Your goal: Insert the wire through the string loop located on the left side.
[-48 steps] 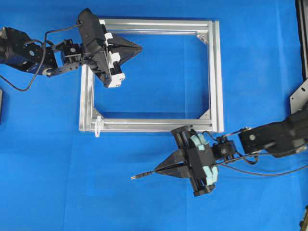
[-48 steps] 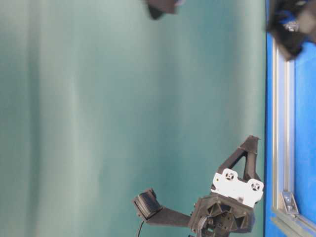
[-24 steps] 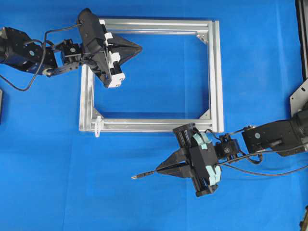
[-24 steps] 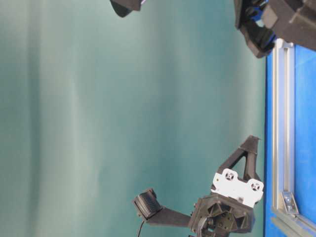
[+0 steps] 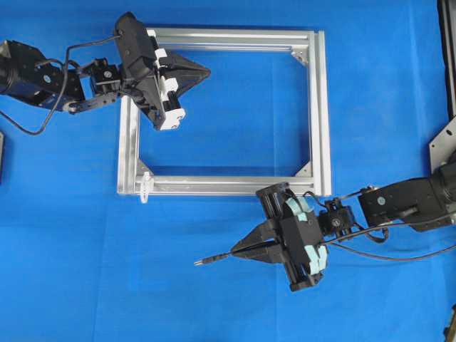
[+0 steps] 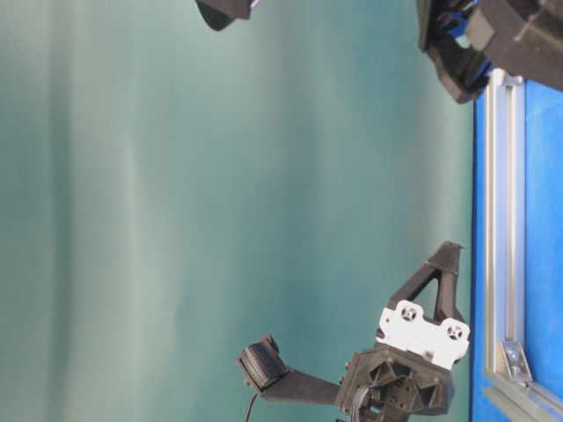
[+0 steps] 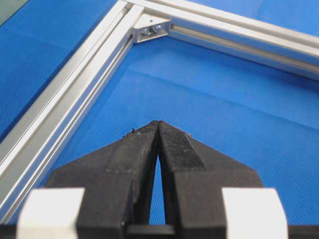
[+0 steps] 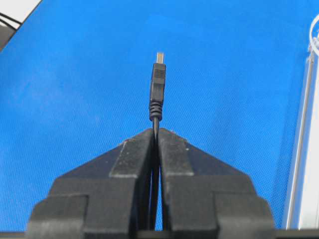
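The wire's slim black plug (image 5: 206, 260) with a metallic tip sticks out leftward from my right gripper (image 5: 231, 253), which is shut on the wire below the frame's bottom rail. In the right wrist view the plug (image 8: 157, 82) stands straight out beyond the shut gripper (image 8: 156, 130), above the blue mat. The small white string loop (image 5: 145, 187) hangs at the frame's bottom-left corner, left of and above the plug. My left gripper (image 5: 208, 70) is shut on nothing and hovers inside the frame's upper-left corner; its tips (image 7: 158, 123) meet over blue mat.
The silver aluminium frame (image 5: 320, 107) lies flat on the blue mat, and its rails show in both wrist views (image 7: 84, 94) (image 8: 304, 149). The left gripper (image 6: 444, 255) also shows in the table-level view. Black cables trail from the right arm (image 5: 399, 203).
In the first half second the right arm shifted slightly toward the frame and turned a little; the plug tip barely moved. Since then nothing has moved. The left arm stayed still.
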You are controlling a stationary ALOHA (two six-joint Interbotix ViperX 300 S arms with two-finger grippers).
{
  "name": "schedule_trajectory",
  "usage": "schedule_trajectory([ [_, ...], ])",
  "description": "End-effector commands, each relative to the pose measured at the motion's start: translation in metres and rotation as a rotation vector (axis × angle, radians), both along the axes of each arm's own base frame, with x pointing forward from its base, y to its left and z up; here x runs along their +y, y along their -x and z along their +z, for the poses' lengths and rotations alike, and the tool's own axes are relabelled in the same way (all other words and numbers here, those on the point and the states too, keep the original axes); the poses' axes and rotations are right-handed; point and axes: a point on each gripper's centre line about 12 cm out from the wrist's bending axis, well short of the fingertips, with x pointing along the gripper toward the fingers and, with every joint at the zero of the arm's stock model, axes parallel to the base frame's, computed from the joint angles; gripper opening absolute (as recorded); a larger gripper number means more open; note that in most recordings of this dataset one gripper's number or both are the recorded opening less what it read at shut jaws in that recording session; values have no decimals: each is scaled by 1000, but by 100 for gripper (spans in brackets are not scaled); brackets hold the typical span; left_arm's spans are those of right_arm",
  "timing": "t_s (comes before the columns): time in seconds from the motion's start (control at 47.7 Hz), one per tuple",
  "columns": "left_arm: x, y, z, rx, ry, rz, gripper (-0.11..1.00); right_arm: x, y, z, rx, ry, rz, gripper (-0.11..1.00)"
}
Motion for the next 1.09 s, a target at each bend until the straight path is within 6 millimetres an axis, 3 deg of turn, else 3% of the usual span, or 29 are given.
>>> schedule_trajectory([
  [0.0, -2, -2, 14, -40, -11, -7, 0, 3, -1, 14, -38, -13, 7, 0],
  [0.65, -3, -2, 15, -41, -12, -11, 0, 0, 0, 13, -35, -11, 1, 0],
  [0.839, -3, -2, 15, -42, -10, -11, 0, -16, -2, 10, -25, -7, -42, 0],
  [1.07, -5, -3, 14, -40, -10, -15, 0, -51, -7, 6, -17, -2, -132, 0],
])
